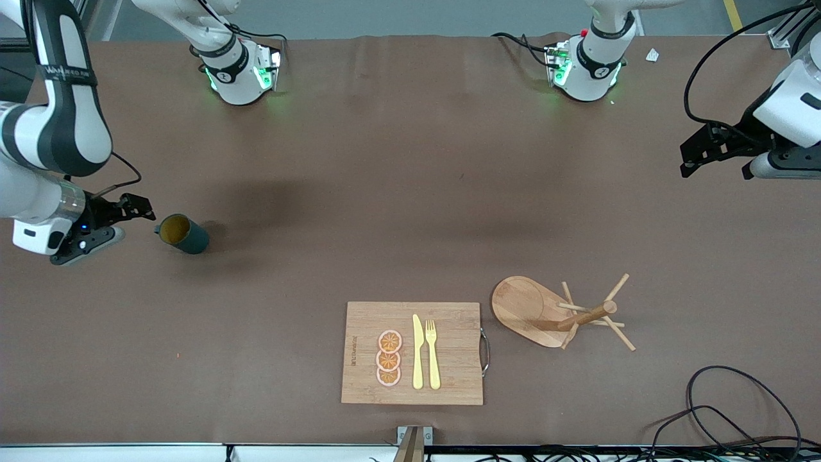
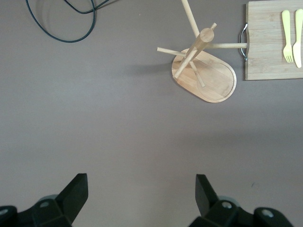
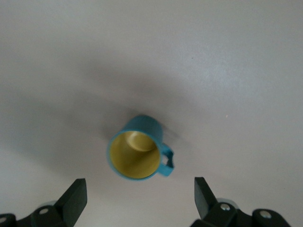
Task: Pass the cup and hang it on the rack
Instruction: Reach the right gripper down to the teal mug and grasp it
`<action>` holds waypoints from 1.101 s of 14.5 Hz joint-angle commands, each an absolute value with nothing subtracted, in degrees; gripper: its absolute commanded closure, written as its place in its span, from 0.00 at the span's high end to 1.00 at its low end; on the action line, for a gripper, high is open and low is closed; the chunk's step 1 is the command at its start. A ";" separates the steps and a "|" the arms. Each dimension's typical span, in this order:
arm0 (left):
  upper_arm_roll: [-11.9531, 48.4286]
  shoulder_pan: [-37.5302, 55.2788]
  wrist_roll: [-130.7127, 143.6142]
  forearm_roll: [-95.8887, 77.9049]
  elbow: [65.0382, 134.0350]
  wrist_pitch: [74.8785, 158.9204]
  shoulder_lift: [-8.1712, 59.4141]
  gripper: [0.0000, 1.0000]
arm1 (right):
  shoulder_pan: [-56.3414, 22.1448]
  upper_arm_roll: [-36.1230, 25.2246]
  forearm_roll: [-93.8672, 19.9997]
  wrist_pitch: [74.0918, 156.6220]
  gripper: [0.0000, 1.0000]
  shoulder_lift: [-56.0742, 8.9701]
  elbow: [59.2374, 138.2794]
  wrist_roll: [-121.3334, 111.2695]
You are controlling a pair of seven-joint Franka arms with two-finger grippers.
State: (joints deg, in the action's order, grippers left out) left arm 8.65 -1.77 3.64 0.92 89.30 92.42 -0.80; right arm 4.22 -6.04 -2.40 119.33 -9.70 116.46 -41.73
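Observation:
The dark teal cup [image 1: 184, 235] stands upright on the brown table near the right arm's end, its yellowish inside showing and its handle turned toward the right gripper. My right gripper [image 1: 125, 221] is open and empty beside the cup, apart from it. In the right wrist view the cup [image 3: 137, 151] lies just ahead of the open gripper [image 3: 139, 191]. The wooden rack [image 1: 532, 311] stands nearer to the front camera, toward the left arm's end. My left gripper [image 1: 718, 163] is open and empty, waiting over the table's left-arm end. The left wrist view shows the rack [image 2: 208, 75] well ahead of the open gripper [image 2: 142, 189].
A wooden cutting board [image 1: 365, 321] with orange slices, a yellow knife and fork lies beside the rack, near the front edge; it also shows in the left wrist view [image 2: 265, 47]. Black cables [image 1: 725, 398] lie at the front corner by the left arm's end.

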 commanded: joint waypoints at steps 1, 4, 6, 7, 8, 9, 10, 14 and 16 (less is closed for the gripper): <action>8.79 -2.29 2.72 0.09 88.15 91.41 -0.44 1.00 | 5.45 -5.36 -3.60 126.98 1.00 -10.97 122.16 -48.67; 8.79 -2.29 2.72 0.09 88.16 91.41 -0.35 1.00 | 5.71 -5.36 -6.84 132.87 0.96 -15.63 123.31 -57.18; 8.79 -2.29 2.72 0.00 88.15 91.41 -0.44 1.00 | 5.89 -5.36 -8.25 136.74 0.88 -19.06 123.40 -61.60; 8.79 -2.29 2.72 0.09 88.24 91.41 -0.44 1.00 | 6.06 -5.36 -9.22 138.58 0.78 -20.64 123.40 -62.05; 8.79 -2.29 2.72 0.09 88.16 91.41 -0.35 1.00 | 6.06 -5.27 -9.32 139.65 0.59 -21.61 123.40 -62.57; 8.79 -2.29 2.72 0.09 88.15 91.41 -0.44 1.00 | 5.98 -5.27 -9.40 140.01 0.37 -21.97 123.31 -62.58; 8.79 -2.29 2.72 0.09 88.24 91.41 -0.44 1.00 | 5.89 -5.27 -9.93 140.01 0.22 -21.97 123.31 -62.49; 8.79 -2.29 2.72 0.09 88.15 91.41 -0.44 1.00 | 5.63 -5.27 -10.11 137.65 0.00 -21.62 122.79 -62.23; 8.79 -2.29 2.72 0.09 88.15 91.41 -0.44 1.00 | 4.67 -5.10 -10.19 130.39 0.00 -20.31 119.99 -61.53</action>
State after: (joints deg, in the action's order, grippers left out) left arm 8.64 -1.79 3.64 0.92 89.30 92.41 -0.78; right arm 4.93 -5.78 -8.83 136.38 -22.72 121.72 -60.76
